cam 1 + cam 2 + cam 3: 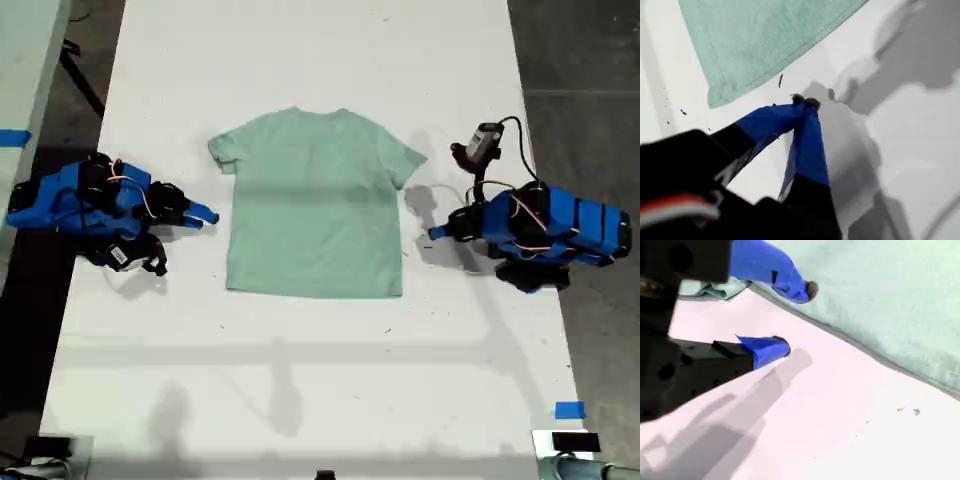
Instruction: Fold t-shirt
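The pale mint-green t-shirt [315,205] lies flat and spread out on the white table [300,380], collar toward the far edge. My first gripper [435,233] [805,101] is shut and empty, resting on the table just off the shirt's side at the exterior view's right, near a hem corner [715,97]. My second gripper [208,216] [797,319] is open at the shirt's other side, at the exterior view's left. Both of its fingers [790,280] hang just off the shirt's edge [880,295], over bare table. A bunched sleeve [715,289] lies beside it.
Both blue arm bodies sit low at the table's side edges in the exterior view. Blue tape marks [570,410] [14,137] sit near the table's edges. Dark floor [580,60] surrounds the table. Small specks [907,411] dot the surface.
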Controlling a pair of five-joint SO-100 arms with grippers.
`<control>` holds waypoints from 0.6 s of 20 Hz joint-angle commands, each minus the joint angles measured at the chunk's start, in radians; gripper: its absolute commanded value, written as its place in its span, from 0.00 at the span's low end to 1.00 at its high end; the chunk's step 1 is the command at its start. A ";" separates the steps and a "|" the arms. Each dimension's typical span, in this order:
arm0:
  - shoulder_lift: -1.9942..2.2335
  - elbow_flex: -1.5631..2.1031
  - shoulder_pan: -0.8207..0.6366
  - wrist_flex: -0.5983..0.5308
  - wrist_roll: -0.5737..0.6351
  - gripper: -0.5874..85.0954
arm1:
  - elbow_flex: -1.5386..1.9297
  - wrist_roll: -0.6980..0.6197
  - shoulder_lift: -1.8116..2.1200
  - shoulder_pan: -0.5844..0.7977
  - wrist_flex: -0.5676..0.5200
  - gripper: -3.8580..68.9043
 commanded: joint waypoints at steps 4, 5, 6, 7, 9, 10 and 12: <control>0.003 -0.008 0.002 0.002 -0.002 0.02 | -0.005 0.571 0.006 0.041 -0.023 0.04; 0.003 -0.008 0.002 0.002 -0.002 0.02 | -0.005 0.571 0.006 0.041 -0.023 0.04; 0.003 -0.008 0.002 0.002 -0.002 0.02 | -0.005 0.571 0.006 0.040 -0.023 0.04; 0.003 -0.008 0.002 0.002 -0.002 0.02 | -0.005 0.571 0.006 0.040 -0.023 0.04; 0.003 -0.008 0.002 0.002 -0.002 0.02 | -0.005 0.574 0.006 0.040 -0.023 0.04; 0.003 -0.008 0.002 0.002 -0.002 0.02 | -0.005 0.574 0.006 0.043 -0.021 0.04; 0.003 -0.008 -0.006 0.002 -0.009 0.07 | -0.008 0.571 0.006 0.049 -0.018 0.04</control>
